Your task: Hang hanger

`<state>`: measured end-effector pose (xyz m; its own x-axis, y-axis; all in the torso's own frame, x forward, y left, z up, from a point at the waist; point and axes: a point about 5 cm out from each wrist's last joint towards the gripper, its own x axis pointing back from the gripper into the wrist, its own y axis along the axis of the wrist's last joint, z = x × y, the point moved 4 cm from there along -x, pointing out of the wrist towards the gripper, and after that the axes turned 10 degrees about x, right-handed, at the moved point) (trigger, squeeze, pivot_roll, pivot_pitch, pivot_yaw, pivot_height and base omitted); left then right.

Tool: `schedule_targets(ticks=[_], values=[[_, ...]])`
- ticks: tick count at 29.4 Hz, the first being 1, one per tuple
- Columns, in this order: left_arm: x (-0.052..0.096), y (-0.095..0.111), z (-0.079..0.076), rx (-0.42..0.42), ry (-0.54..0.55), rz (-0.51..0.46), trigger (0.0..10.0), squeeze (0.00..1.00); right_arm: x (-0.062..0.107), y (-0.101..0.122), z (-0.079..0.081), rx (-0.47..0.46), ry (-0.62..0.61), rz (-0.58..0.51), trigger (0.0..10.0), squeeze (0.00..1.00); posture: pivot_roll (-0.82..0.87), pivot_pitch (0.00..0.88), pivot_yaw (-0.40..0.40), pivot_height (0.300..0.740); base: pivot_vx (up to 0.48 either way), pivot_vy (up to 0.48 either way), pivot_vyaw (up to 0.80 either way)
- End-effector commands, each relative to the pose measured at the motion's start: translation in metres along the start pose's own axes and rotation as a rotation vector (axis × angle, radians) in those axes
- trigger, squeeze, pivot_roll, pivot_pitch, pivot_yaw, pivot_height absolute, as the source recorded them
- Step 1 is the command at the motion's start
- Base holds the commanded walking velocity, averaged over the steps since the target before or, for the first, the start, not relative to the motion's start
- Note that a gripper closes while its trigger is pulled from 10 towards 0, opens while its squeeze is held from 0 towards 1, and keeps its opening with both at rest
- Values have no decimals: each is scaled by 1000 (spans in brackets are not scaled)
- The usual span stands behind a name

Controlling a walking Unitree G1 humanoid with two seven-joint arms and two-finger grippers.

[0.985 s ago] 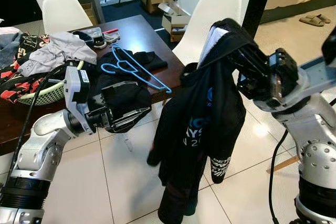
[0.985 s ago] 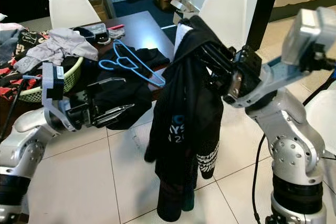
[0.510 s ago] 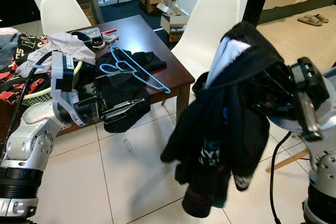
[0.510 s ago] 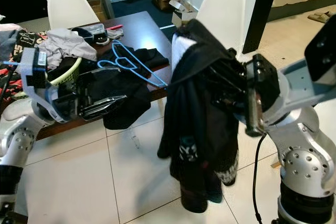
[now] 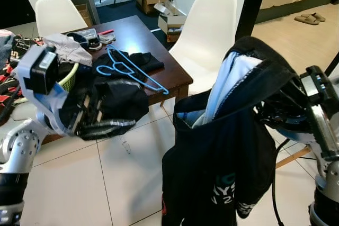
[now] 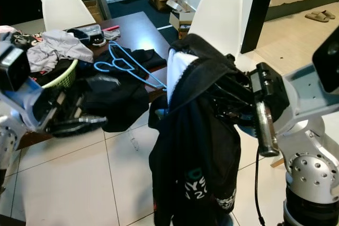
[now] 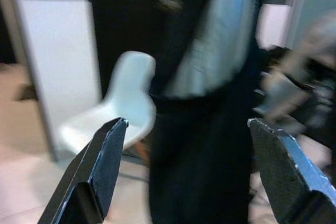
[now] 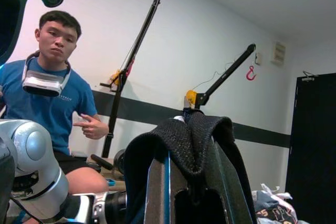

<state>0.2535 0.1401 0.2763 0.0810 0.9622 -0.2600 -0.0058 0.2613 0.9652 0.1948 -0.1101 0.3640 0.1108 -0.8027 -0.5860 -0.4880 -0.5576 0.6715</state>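
A: Where is the hanger in all this?

B: A blue hanger (image 5: 128, 70) lies on the dark wooden table (image 5: 139, 34) in the upper left of the frame, resting on black clothing, its long arm reaching toward the table corner.

A: And the right gripper?

B: The right gripper (image 8: 184, 182) sits at the right of the frame, buried under a black garment (image 6: 197, 146) that drapes over it and hangs toward the tiled floor (image 5: 74, 178). In the wrist view the fabric folds over both fingers; whether they pinch it, I cannot tell.

A: The left one?

B: The left gripper (image 7: 186, 145) is at the left edge, blurred, by the table's near side. Its fingers (image 7: 105, 156) stand wide apart with nothing between them, pointing at the hanging garment.

A: Anything else nearby?

B: A white chair (image 5: 209, 30) stands behind the garment, and a person in a blue shirt (image 8: 50, 103) appears in the right wrist view.
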Motion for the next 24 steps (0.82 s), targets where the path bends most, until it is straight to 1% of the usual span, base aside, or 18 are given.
schedule_targets(ticks=[1,7,10,11,14,17,21,22,23,24], values=[[-1,-2,-7,13,-41,32,10000,0,-5,4,8,4,46,-15,0,0,-13,116,65,740,0,0,0],[-4,-8,-1,-1,-30,53,10000,0,-7,7,12,-4,71,-35,0,0,-24,116,66,740,0,0,0],[-5,-6,13,-51,24,57,10000,0,-10,11,18,-18,102,-53,0,0,-31,114,69,740,0,0,0],[-5,-6,13,-51,24,57,10000,0,-10,11,18,-18,102,-53,0,0,-31,114,69,740,0,0,0],[-4,3,22,-83,48,50,10000,0,-13,13,22,-34,129,-67,0,0,-39,115,73,740,0,0,0],[-4,7,24,-94,43,52,10000,0,-14,14,25,-37,142,-73,0,0,-41,115,74,740,0,0,0],[-6,7,22,-87,10,58,10000,0,-15,17,28,-39,155,-85,0,0,-46,115,76,740,0,0,0],[-10,6,18,-63,-29,46,10000,0,-16,17,29,-41,162,-88,0,0,-50,116,77,740,0,0,0],[-10,6,18,-63,-29,46,10000,0,-16,17,29,-41,162,-88,0,0,-50,116,77,740,0,0,0],[-13,5,14,-41,-65,31,10000,0,-17,17,29,-42,165,-91,0,0,-51,116,76,740,0,0,0]])
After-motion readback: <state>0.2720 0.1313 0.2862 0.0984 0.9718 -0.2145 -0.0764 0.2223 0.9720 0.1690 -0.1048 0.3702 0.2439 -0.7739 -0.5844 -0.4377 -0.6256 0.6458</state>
